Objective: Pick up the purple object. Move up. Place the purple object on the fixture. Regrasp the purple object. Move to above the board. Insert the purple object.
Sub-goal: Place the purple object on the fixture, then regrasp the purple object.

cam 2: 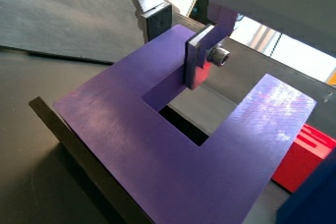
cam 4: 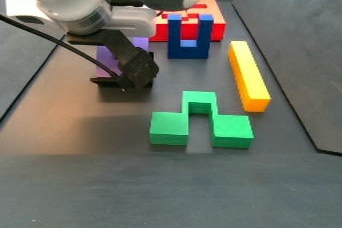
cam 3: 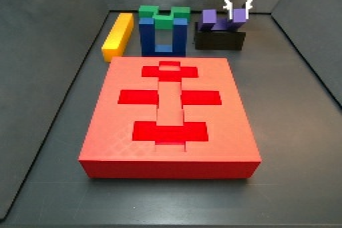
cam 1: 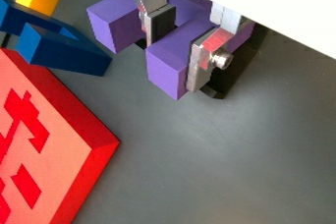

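- At the far right corner of the floor, in a side view, the gripper (cam 3: 235,12) hung over the fixture (cam 3: 222,40), and the purple object (cam 3: 222,19) sat on top of it.
- One silver finger (cam 1: 205,63) pressed flat on the outside of a purple prong, and the other finger (cam 1: 155,22) stood in the gap between the two prongs — so the claw was grasping the purple object by one prong.
- Up close in a wrist view, the purple object (cam 2: 132,130) filled most of the picture, with its open notch facing the finger (cam 2: 199,59).
- Only a thin black edge of the fixture (cam 1: 226,79) peeked out under the purple block.
- Bare grey floor lay open beside the fixture, toward the board (cam 1: 37,140).
- The board (cam 3: 171,112) lay flat in the middle, its near edge well apart from the fixture.
- Just left of the fixture stood a blue block (cam 3: 163,34) with a green piece (cam 3: 166,15) behind it, then a yellow bar (cam 3: 119,35).
- The green piece (cam 4: 199,121) lay alone on open floor in a side view.
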Controlling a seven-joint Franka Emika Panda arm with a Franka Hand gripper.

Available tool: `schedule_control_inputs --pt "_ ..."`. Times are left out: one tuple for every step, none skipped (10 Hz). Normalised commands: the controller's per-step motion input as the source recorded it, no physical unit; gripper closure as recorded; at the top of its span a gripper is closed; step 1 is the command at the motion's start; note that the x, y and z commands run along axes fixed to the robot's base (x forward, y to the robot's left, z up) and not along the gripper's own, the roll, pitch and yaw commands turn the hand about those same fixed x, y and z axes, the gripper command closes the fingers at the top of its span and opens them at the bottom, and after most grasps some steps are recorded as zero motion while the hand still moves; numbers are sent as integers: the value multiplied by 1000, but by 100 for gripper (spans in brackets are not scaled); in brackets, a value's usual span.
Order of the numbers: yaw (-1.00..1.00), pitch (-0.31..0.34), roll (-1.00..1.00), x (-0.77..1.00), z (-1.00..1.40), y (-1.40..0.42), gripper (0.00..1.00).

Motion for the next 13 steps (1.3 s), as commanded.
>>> schedule_control_inputs --pt "0 0 6 0 0 0 100" --pt "0 0 71 -14 0 0 100" --pt "0 0 114 0 0 -34 100" --pt "0 0 0 0 0 0 0" --pt "0 0 49 0 0 0 0" --pt "97 0 240 29 249 0 0" --pt "160 -23 563 6 774 -31 0" --pt "169 -374 800 -49 823 -146 0" --pt "186 -554 986 -86 560 -309 0" --pt "163 -391 1000 0 351 -383 0" --pt "134 -329 1000 17 269 -326 0" --pt "120 -311 1000 40 243 -317 0" --pt "86 -289 1000 109 229 -314 0"
